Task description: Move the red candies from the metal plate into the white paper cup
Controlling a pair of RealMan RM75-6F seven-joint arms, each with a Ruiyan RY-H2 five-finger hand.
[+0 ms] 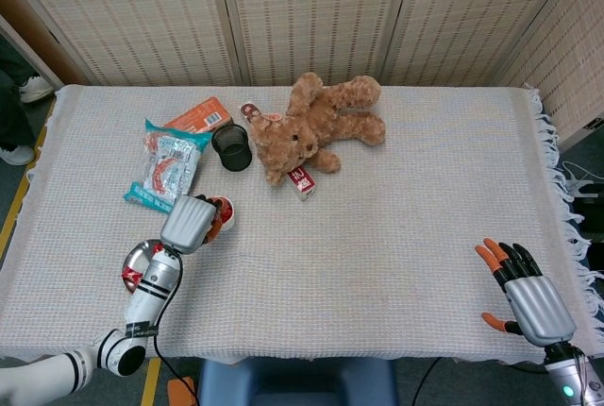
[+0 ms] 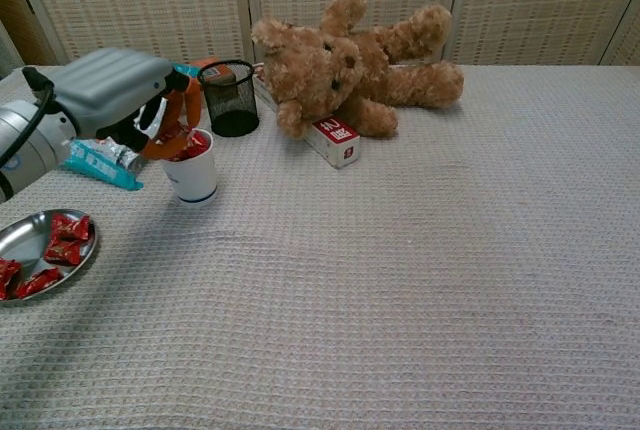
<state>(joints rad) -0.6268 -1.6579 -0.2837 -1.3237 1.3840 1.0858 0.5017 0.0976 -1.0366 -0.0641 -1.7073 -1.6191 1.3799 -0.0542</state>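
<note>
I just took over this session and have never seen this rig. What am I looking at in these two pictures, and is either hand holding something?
These are two cameras on one two-armed robot. The head view looks down on the cloth-covered table; the chest view looks across it from lower down.

The left hand is over the white paper cup, its fingertips at the rim. Something red shows there, likely a candy, but I cannot tell whether the hand holds it. The right hand rests open at the table's near right edge, holding nothing.

More red candies lie in the metal plate, near left. Farther back sit a teddy bear, a small red and white box against it, a black mesh cup and some snack packets.
</note>
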